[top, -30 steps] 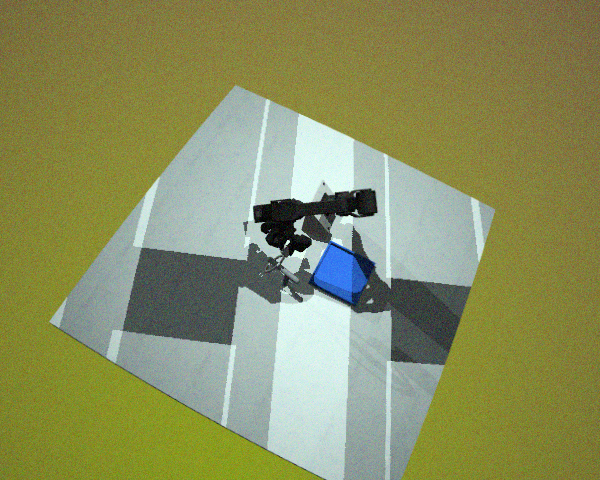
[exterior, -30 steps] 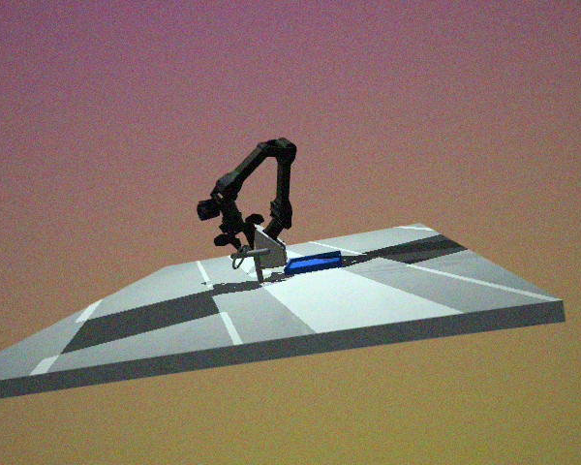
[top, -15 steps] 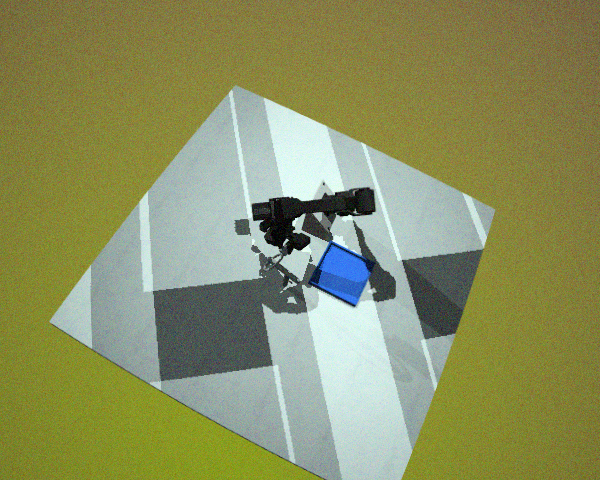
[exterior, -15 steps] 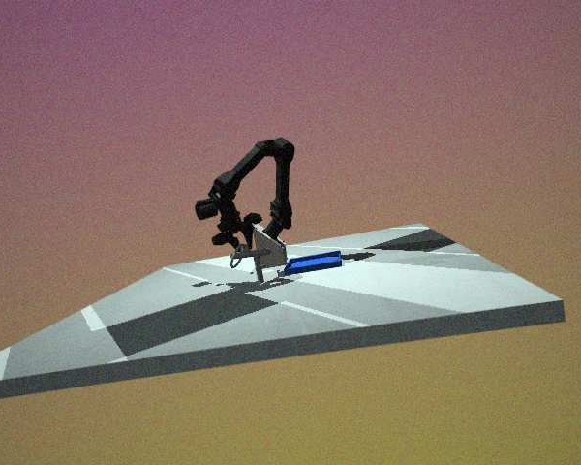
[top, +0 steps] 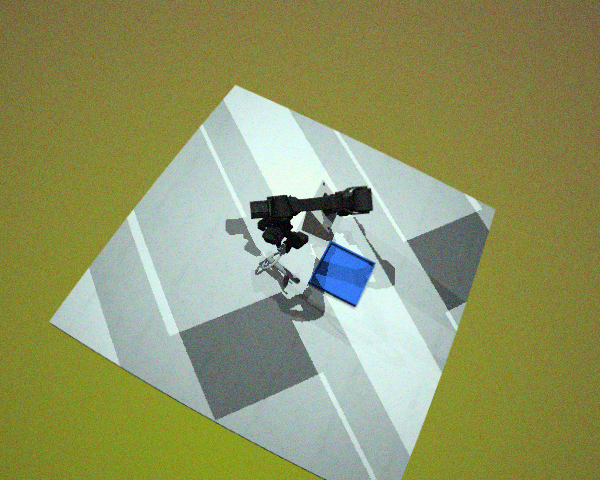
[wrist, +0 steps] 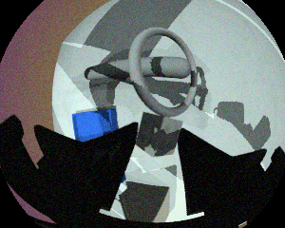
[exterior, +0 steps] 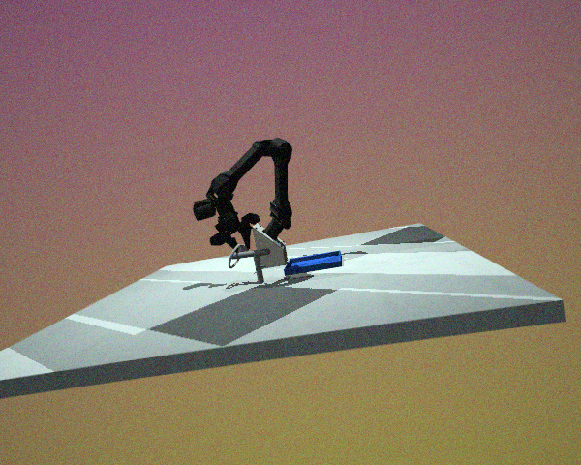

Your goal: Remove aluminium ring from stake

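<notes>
Gripper (top: 285,246) (exterior: 237,245) (wrist: 158,129): one, part-open, closed on ring. Ring (top: 264,268) (exterior: 229,260) (wrist: 168,112): one, tilted, below gripper, around one end of cross-bar (top: 285,272) (exterior: 251,254) (wrist: 176,67); clearance apparently needed lengthwise, off that end.

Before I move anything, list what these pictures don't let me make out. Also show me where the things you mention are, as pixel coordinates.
- Welded tab between the gripper's fingertips: wrist view, dark and too small to tell.
- Whether the ring (top: 265,262) (exterior: 231,255) (wrist: 137,78) touches the cross-bar (exterior: 251,253) (wrist: 173,66): exterior view, too small where they overlap.
- Stake's foot: wrist view, hidden behind the cross-bar.
- Much of the tray (top: 342,273) (exterior: 313,262) (wrist: 92,124): wrist view, behind a dark finger.
</notes>
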Tool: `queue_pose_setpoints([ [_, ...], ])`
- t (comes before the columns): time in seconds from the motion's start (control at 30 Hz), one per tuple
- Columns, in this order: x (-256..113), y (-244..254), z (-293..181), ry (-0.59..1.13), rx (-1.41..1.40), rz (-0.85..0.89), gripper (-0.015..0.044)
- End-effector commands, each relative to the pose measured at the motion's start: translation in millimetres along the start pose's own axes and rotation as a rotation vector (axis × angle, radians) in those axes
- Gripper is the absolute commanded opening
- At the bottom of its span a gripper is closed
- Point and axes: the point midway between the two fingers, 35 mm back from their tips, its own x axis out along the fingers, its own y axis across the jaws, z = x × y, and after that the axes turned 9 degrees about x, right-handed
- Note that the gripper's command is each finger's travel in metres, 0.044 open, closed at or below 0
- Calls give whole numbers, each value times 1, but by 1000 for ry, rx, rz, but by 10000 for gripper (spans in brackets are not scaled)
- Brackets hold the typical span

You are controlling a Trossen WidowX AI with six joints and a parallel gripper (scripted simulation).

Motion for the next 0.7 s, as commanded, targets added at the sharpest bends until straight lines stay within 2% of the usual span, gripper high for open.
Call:
queue_pose_setpoints([
  [0.0, -2, -3, 2, -4, -3, -1, 0],
  [0.67, -6, -13, 5, -5, -3, -1, 0],
])
